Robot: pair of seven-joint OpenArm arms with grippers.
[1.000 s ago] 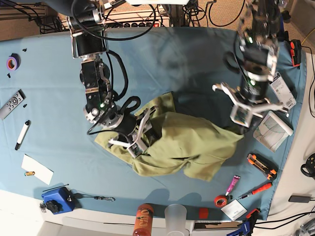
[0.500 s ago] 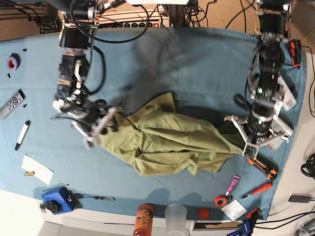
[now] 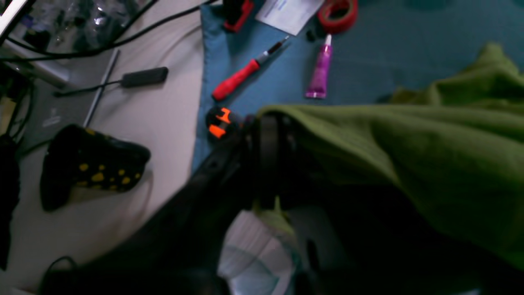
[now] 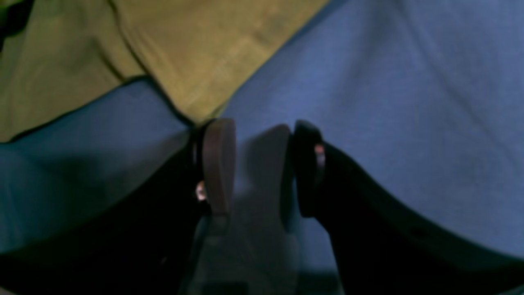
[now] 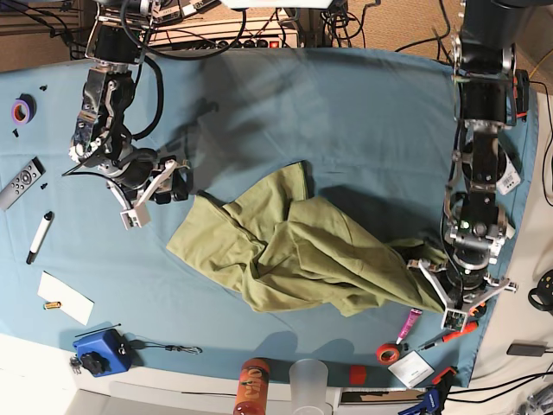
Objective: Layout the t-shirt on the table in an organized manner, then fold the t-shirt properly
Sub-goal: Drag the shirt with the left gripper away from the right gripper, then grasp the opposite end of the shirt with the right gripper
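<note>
Shirt (image 5: 294, 251) lies bunched mid-counter (image 5: 346, 112), long axis approx. across the base view, from one corner by the right gripper (image 5: 147, 192) to the other end at the left gripper (image 5: 454, 290). Left gripper is clenched on that end, cloth pulled taut. Right gripper is released, jaws apart, holding nothing, w/ the shirt corner just ahead of its fingertips; it's nearer the free end.

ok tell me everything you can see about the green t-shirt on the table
The plain olive-green cotton-looking t-shirt lies crumpled and partly spread on the light teal-blue cloth-covered table, bunched in folds at its middle, no print showing. One corner stretches toward the left gripper, which is shut on the fabric near the table's edge. The open right gripper sits just off the opposite edge, jaws apart, holding nothing.
</note>
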